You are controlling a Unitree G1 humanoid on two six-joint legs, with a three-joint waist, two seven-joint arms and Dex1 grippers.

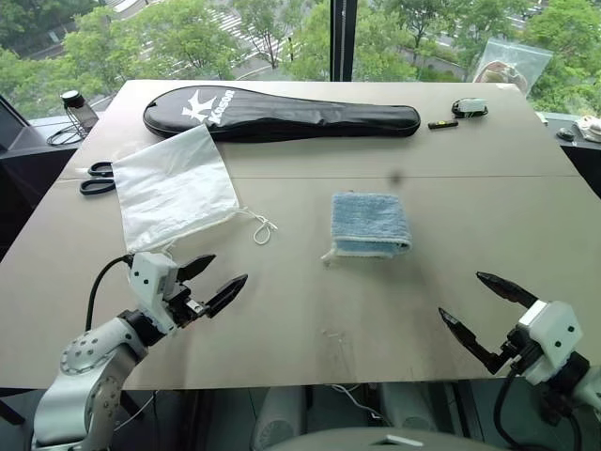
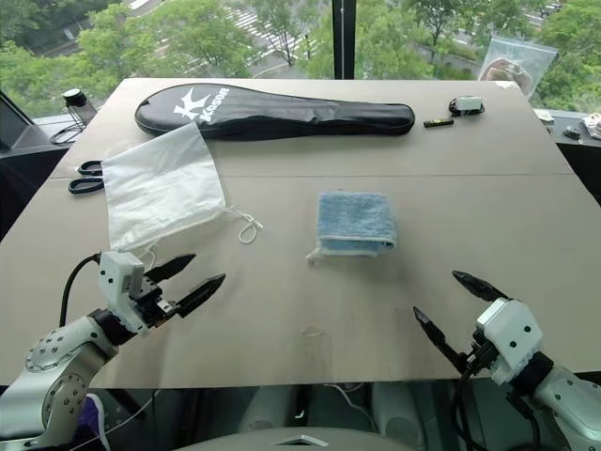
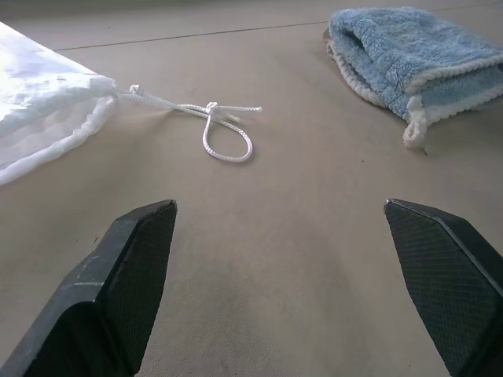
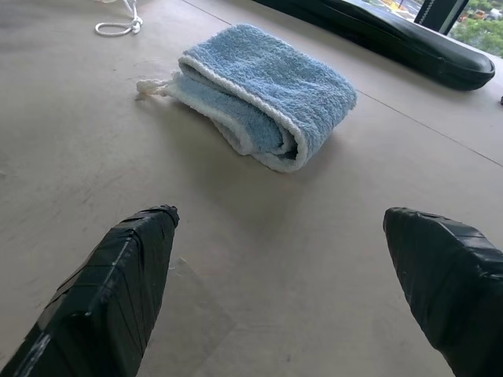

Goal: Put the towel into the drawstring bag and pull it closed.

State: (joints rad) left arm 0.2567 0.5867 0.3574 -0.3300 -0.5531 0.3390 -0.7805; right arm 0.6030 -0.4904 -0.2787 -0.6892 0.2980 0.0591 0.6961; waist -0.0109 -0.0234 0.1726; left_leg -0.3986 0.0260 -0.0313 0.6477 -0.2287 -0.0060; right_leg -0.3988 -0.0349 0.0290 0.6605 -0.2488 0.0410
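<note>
Your left end effector [image 1: 215,277] hovers low over the desk [image 1: 310,319] with its jaws spread wide and nothing in them, and that makes sense: the drawstring bag [image 1: 172,186] lies flat just beyond it, mouth end nearest, so you look set up to take that side. The bag is a thin white sack, half see-through and lightly creased, and its cord [image 1: 259,225] trails out in a small knotted loop ahead of those fingertips, toward the right. Further right, between your two end effectors and well ahead of both, sits the towel [image 1: 370,224]: fluffy light blue terry, folded over into a thick pad, pale edging showing along the fold, a short tassel poking out. Your right end effector [image 1: 478,301] is also wide and empty, aimed in toward the towel, so it seems staged for the pickup. Neither task item is touched yet.
</note>
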